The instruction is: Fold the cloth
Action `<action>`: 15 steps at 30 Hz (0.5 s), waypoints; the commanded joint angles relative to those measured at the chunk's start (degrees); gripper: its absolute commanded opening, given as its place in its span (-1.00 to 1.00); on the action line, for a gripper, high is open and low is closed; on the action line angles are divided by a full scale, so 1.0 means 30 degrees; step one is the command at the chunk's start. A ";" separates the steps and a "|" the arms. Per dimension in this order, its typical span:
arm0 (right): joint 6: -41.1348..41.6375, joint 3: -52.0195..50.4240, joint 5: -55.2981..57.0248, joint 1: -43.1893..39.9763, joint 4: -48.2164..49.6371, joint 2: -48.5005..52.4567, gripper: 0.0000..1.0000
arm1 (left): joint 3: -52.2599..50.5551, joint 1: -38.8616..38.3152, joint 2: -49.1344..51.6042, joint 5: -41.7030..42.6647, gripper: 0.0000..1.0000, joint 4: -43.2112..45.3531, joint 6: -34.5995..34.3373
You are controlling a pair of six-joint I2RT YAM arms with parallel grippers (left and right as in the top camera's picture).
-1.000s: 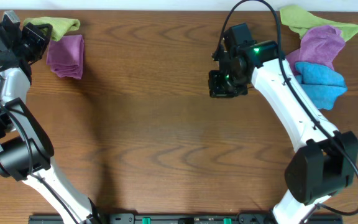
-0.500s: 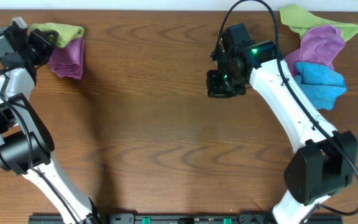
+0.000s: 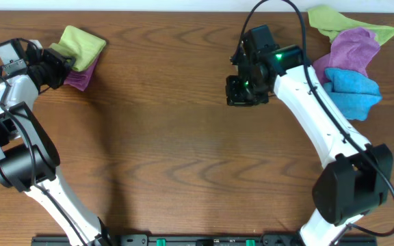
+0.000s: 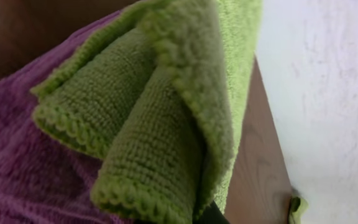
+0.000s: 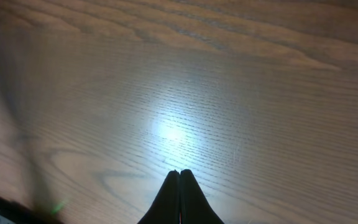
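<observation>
The lime-green cloth (image 3: 82, 46) is folded into a small thick bundle at the table's far left. It rests on top of a folded purple cloth (image 3: 81, 76). My left gripper (image 3: 59, 60) is at its left edge and looks shut on it. In the left wrist view the cloth's folded layers (image 4: 160, 124) fill the frame over the purple cloth (image 4: 17, 168), with one dark fingertip (image 4: 197, 214) showing beneath. No white tag shows. My right gripper (image 3: 241, 92) is shut and empty above bare wood (image 5: 179, 173).
A loose pile at the back right holds a second green cloth (image 3: 340, 22), a purple cloth (image 3: 353, 48) and a blue cloth (image 3: 353, 89). The table's back edge and a white wall (image 4: 328, 93) lie just beyond the left stack.
My left gripper has swung down and to the right, carrying the green cloth from beside the purple cloth onto its top. The right arm has barely shifted.
</observation>
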 commanded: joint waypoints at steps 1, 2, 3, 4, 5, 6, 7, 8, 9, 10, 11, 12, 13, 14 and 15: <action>0.0262 0.0211 0.0000 0.0313 0.0044 -0.0160 -0.97 | 0.0153 0.0379 0.0197 -0.0211 -0.88 -0.0488 0.0342; 0.0262 0.0211 0.0000 0.0357 0.0080 -0.0160 -0.97 | 0.0153 0.0488 0.0197 -0.0204 -0.88 -0.0503 0.0342; 0.0262 0.0211 0.0000 0.0379 0.0109 -0.0160 -0.97 | 0.0153 0.0597 0.0197 -0.0204 -0.80 -0.0503 0.0342; 0.0262 0.0211 -0.0007 0.0401 0.0153 -0.0160 -0.97 | 0.0153 0.0699 0.0197 -0.0197 -0.55 -0.0503 0.0342; 0.0270 0.0211 -0.0007 0.0415 0.0175 -0.0160 -0.97 | 0.0153 0.0765 0.0197 -0.0197 -0.24 -0.0495 0.0342; 0.0270 0.0211 -0.0007 0.0437 0.0204 -0.0160 -0.97 | 0.0153 0.0823 0.0197 -0.0182 -0.10 -0.0503 0.0342; 0.0270 0.0211 -0.0007 0.0474 0.0226 -0.0160 -0.97 | 0.0153 0.0874 0.0197 -0.0124 0.10 -0.0495 0.0350; 0.0270 0.0211 -0.0007 0.0488 0.0219 -0.0160 -0.97 | 0.0153 0.0940 0.0197 0.0051 0.36 -0.0503 0.0350; 0.0270 0.0211 -0.0007 0.0510 0.0219 -0.0160 -0.97 | 0.0153 0.0947 0.0189 0.0219 0.55 -0.0510 0.0357; 0.0270 0.0211 -0.0007 0.0525 0.0226 -0.0160 -0.97 | 0.0153 0.0962 0.0189 0.0466 0.80 -0.0510 0.0357; 0.0270 0.0211 -0.0007 0.0525 0.0219 -0.0160 -0.97 | 0.0153 0.0976 0.0189 0.0546 0.93 -0.0517 0.0357; 0.0270 0.0211 -0.0007 0.0546 0.0219 -0.0160 -0.97 | 0.0153 0.0976 0.0146 0.0525 0.95 -0.0729 0.0372; 0.0270 0.0211 -0.0007 0.0539 0.0204 -0.0160 -0.97 | 0.0153 0.0984 0.0087 0.0525 0.92 -0.0896 0.0663; 0.0262 0.0211 -0.0007 0.0546 0.0189 -0.0160 -0.97 | 0.0153 0.0991 0.0000 0.0525 0.91 -0.0954 0.1035; 0.0262 0.0211 -0.0007 0.0546 0.0175 -0.0160 -0.97 | 0.0153 0.1013 -0.0095 0.0525 0.91 -0.1071 0.1311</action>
